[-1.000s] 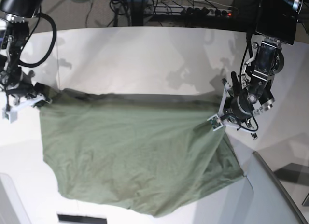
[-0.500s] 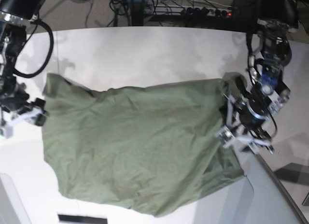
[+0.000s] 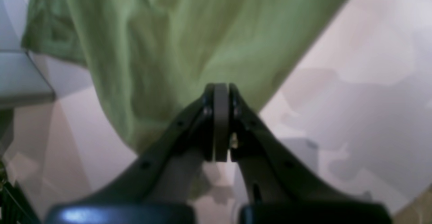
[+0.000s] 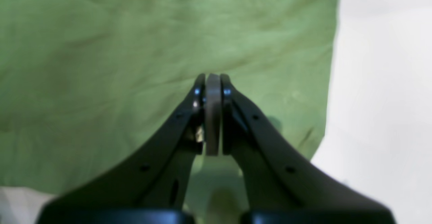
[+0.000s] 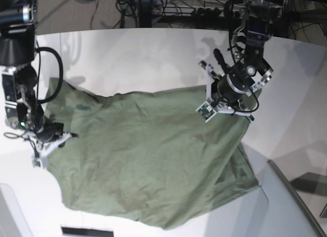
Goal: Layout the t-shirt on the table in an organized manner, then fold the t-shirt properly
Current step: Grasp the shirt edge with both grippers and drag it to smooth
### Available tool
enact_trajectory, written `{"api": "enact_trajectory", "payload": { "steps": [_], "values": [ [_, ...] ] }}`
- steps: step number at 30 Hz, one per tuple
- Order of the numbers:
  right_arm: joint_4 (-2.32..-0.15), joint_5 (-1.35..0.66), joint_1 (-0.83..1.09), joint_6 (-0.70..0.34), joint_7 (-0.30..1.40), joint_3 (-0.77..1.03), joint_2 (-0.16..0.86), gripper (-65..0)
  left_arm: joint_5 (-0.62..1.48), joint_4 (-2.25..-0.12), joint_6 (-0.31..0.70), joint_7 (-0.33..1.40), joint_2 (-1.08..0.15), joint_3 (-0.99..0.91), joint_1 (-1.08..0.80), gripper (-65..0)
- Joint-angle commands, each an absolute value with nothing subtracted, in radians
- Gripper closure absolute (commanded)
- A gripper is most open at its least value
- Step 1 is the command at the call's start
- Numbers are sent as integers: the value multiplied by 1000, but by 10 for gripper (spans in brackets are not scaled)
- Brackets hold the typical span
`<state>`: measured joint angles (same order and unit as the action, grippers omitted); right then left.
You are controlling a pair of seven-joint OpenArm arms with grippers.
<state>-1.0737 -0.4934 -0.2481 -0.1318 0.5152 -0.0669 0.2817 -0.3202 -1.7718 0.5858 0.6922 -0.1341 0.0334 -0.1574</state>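
Currently the t-shirt (image 5: 148,160), an olive-green cloth, is lying spread but rumpled across the middle of the white table (image 5: 133,58), with its long axis running roughly side to side in the base view, from the left edge of that view toward the lower right. No collar or sleeve is clearly showing, so which way the shirt is facing cannot be told.

Both arms are hanging over opposite ends of the cloth. The left gripper (image 5: 208,110), on the right of the base view, is sitting over the shirt's far right corner; the cloth is stretching away from it toward the left and toward the near edge. Its wrist view is showing the left gripper's (image 3: 221,92) jaws pressed fully together, with green cloth lying beyond and beneath the tips; nothing is visibly pinched between them.

The right gripper (image 5: 43,154), on the left of the base view, is sitting over the shirt's left edge, the cloth extending away to the right. Its wrist view is showing the right gripper's (image 4: 212,82) jaws likewise closed tight above the fabric, apparently holding nothing.

Judging from this, each arm is nearest its own end, so smoothing would mean drawing the two ends apart along that side-to-side axis.
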Motion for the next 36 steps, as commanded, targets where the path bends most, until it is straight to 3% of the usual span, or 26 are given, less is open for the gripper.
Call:
{"api": "enact_trajectory", "payload": {
  "steps": [1,10,18,24,30,36],
  "values": [
    [-1044,-498,-305,-136,481,-79,288,0,-325,-1791,579,679,-116,31,-143,0],
    [-605,-498,-483,-136,351,-143,280,0,-328,-1784,578,679,-101,33,-151,0],
    [-562,-504,-410,-85,363,-140,286,0,-325,-1676,576,679,-87,31,-91,0],
    [-687,-499,-257,-36,401,12,286,0,-326,-1550,567,679,-87,30,-2,0],
    [-871,-498,-107,-33,484,105,286,0,-325,-1449,466,676,-88,31,99,0],
    [-1072,-498,42,64,536,151,282,0,-332,-1257,461,499,-88,35,157,0]
  ]
}}
